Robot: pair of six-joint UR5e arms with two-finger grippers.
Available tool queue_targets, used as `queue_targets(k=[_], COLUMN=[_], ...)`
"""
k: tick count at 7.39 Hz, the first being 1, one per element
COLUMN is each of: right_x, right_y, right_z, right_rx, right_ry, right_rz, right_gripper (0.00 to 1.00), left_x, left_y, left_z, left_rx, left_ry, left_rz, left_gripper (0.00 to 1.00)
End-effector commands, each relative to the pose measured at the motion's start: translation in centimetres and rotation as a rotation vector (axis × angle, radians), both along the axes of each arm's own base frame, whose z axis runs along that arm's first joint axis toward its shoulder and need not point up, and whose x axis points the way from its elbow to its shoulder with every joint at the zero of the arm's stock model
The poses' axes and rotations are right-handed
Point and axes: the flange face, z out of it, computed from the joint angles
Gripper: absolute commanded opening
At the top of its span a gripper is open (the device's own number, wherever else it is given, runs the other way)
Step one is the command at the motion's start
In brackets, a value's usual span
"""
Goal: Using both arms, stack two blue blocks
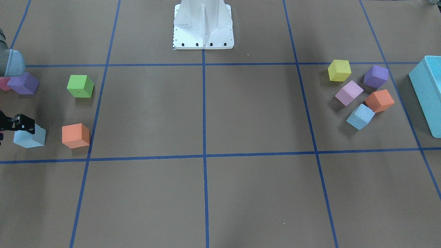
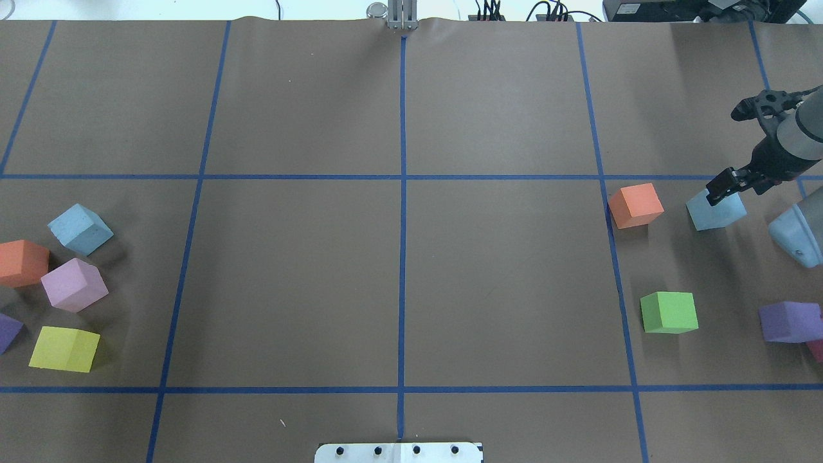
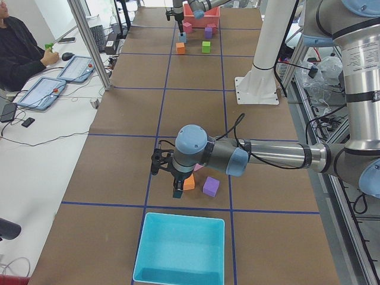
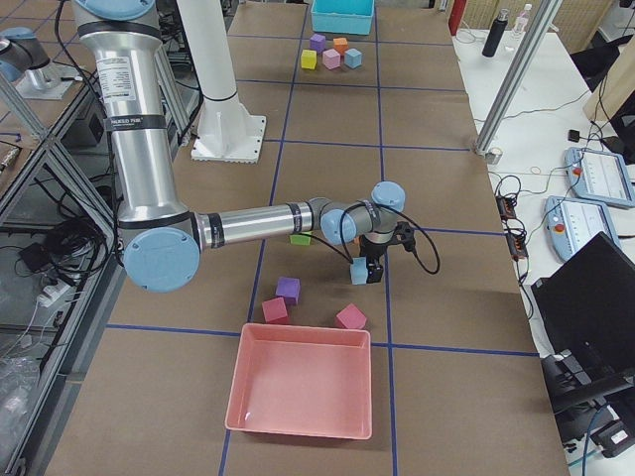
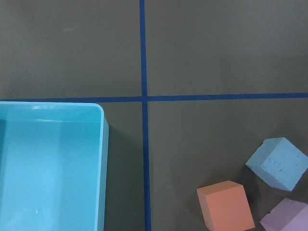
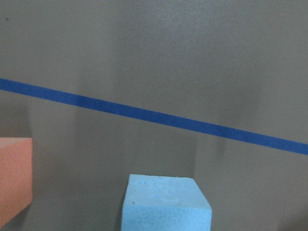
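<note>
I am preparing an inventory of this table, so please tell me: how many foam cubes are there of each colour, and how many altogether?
Pale blue cubes: 2
Orange cubes: 2
Purple cubes: 2
Magenta-red cubes: 2
Green cube: 1
Yellow cube: 1
Lilac cube: 1
Total: 11

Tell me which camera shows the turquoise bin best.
Exterior left: the whole bin shows, near and empty. Front-facing cuts it off; left wrist sees one corner; exterior right shows it far and small; overhead and right wrist miss it.
</note>
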Motion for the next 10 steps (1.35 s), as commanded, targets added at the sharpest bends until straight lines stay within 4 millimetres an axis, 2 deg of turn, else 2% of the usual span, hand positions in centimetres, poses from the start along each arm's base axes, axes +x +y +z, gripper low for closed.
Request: queue_targets(k=[1,4,5,7,8,9,10], right_x=[-0.1,-1.0,-1.3,-2.0,-2.6,-3.1,-3.4], right_y=[-0.2,-0.1,0.0,-0.1,-0.1,-0.4,-0.3], right_z=[-0.1,-0.6,-0.2,1.9,2.0,1.3,0.8], right_rx=[-0.003,-0.012,-0.017,0.004,0.002,-0.018,-0.029], right_ry=[0.001,-0.007,-0.002,-0.014,-0.017,-0.024,-0.030], right_rz=[0.015,0.028,0.021,0.013,0.014,0.041,0.059], right_gripper=[1.00,1.00,1.00,1.00,0.99,0.97,0.85], left_x=[0.0,0.0,0.0,0.0,0.0,0.0,0.0], left_y=[0.0,0.0,0.0,0.0,0.0,0.0,0.0], left_z=[-0.1,0.0,0.1,0.0,0.0,0.0,0.0], left_rx=[0.001,0.000,-0.002,-0.001,0.000,0.000,0.000], left_ry=[0.000,0.000,0.000,0.000,0.000,0.000,0.000], left_rz=[0.001,0.000,0.001,-0.001,-0.001,-0.001,-0.001], left_gripper=[0.98,0.98,0.98,0.98,0.98,0.98,0.98])
